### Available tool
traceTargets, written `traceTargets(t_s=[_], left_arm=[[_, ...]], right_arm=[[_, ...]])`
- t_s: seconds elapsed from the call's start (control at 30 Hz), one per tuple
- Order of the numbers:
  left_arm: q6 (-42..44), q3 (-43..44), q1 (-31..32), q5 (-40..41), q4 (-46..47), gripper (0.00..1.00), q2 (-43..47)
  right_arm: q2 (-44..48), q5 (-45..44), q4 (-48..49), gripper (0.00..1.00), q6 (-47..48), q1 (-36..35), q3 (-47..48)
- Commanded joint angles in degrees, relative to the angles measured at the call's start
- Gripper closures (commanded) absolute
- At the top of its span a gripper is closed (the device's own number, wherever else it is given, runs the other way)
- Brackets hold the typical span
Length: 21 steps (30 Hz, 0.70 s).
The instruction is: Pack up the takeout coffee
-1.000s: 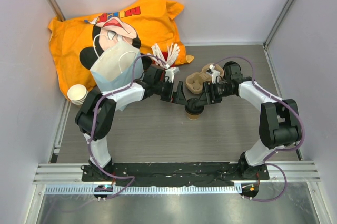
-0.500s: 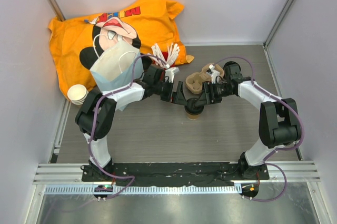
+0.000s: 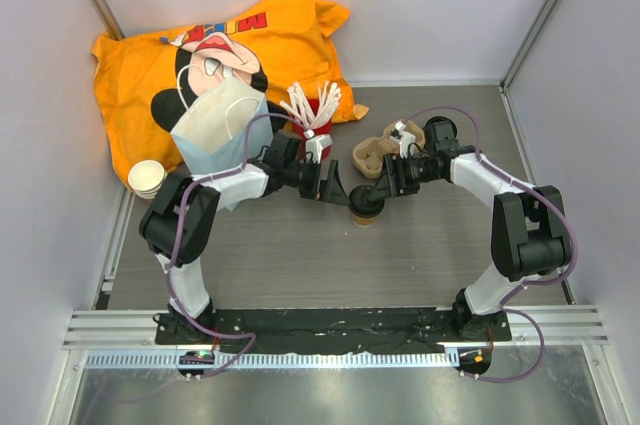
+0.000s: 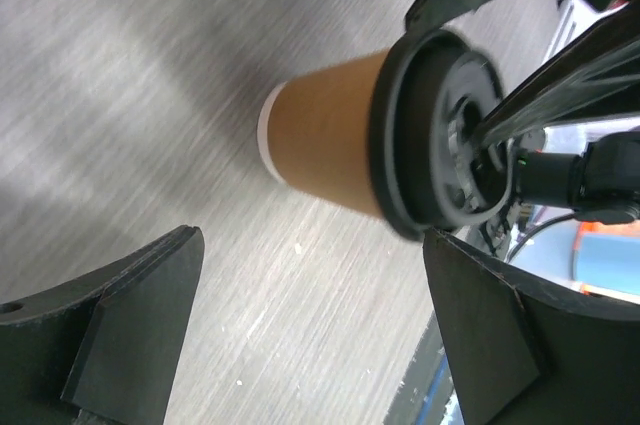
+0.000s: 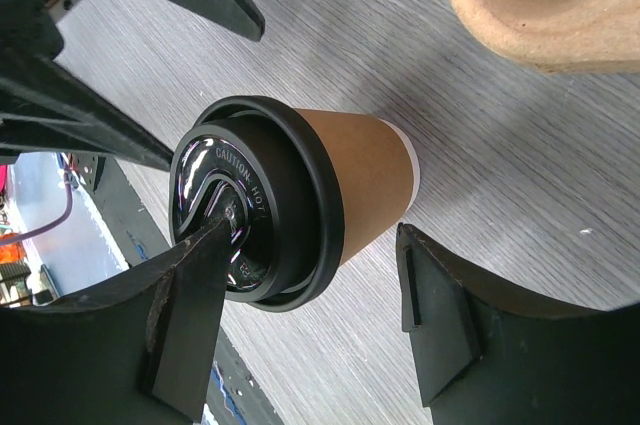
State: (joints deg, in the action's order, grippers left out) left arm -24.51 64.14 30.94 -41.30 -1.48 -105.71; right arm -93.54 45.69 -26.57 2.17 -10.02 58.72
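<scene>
The cup (image 3: pixel 365 207) stands upright just right of our wide-apart left fingers (image 4: pixel 130 325); our right fingers (image 5: pixel 190 325), also apart, touch its lid (image 5: pixel 250 205)

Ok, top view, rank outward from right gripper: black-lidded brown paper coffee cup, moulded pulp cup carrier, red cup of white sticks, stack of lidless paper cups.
1. Coffee cup, at the right gripper.
2. Pulp carrier, just behind.
3. Red stick cup, back left.
4. Cup stack, far left.

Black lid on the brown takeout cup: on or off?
On. The round black plastic lid sits seated over the small brown kraft paper cup rim in both wrist views.
</scene>
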Motion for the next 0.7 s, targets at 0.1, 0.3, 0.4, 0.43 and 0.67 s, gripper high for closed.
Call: traceTargets(t_s=[0.1,0.3,0.4,0.43,0.67], left_arm=[[-3.79,-1.65,-1.32,-4.93,7.45,0.05,2.09],[-3.26,-0.95,-1.32,-2.73,5.25,0.06,0.42],[-4.23,-0.42,-1.32,-3.44,6.05,0.06,-0.28],[-4.05,-0.33,-1.23,-3.35,5.87,0.07,-0.46],[-1.24,0.02,-0.53,0.68,1.66,0.19,-1.95]], right_arm=[[-1.38,-6.40,0.11,0.30,1.69,-1.32,0.26],[-1.30,-6.93,-0.06,0.30,1.96,-1.84,0.34],[-1.21,-7.11,0.02,0.30,2.04,-1.93,0.34],[-1.30,-7.28,-0.06,0.30,2.04,-2.02,0.34],[-1.74,-7.20,-0.15,0.30,1.96,-2.11,0.70]])
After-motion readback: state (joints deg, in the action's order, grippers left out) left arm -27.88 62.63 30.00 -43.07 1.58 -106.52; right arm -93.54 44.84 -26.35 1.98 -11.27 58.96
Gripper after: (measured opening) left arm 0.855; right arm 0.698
